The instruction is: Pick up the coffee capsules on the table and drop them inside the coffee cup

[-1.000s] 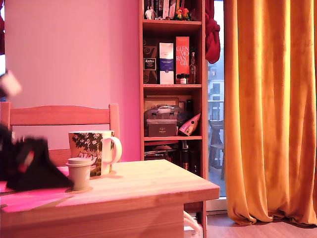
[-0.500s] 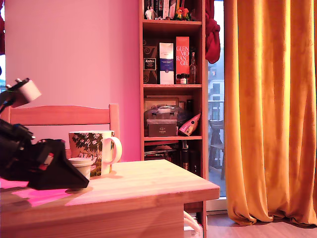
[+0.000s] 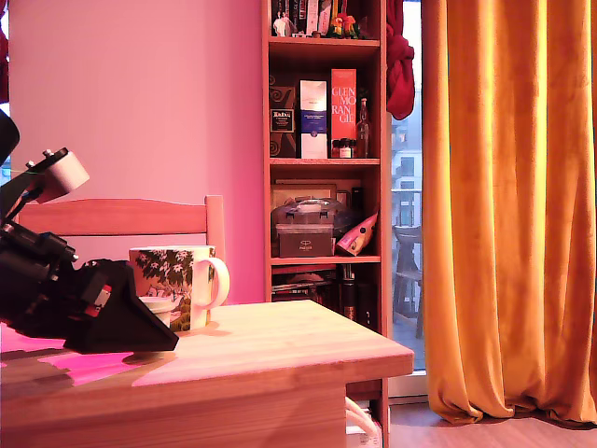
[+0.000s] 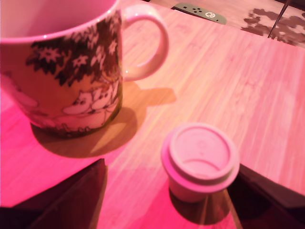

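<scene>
Wrist view showed the capsule (image 4: 200, 161) standing whole on the table (image 4: 248, 86), apart from the cup (image 4: 71, 71) at its 10 o'clock; outside, the gripper (image 3: 149, 331) hid most of it. Its spread jaws flanked the capsule without touching. A second earlier it sat farther left.

A strong pink-magenta tint covers both views. In the exterior view, daylight comes from the window behind the orange curtain (image 3: 508, 205) at that view's right, and the wall looks evenly lit. The picture is sharp there. In the wrist view the mug (image 4: 66, 67) is slightly soft, and it throws a dark shadow on the table (image 4: 248, 86). The capsule (image 4: 200, 160) looks clearer.
</scene>
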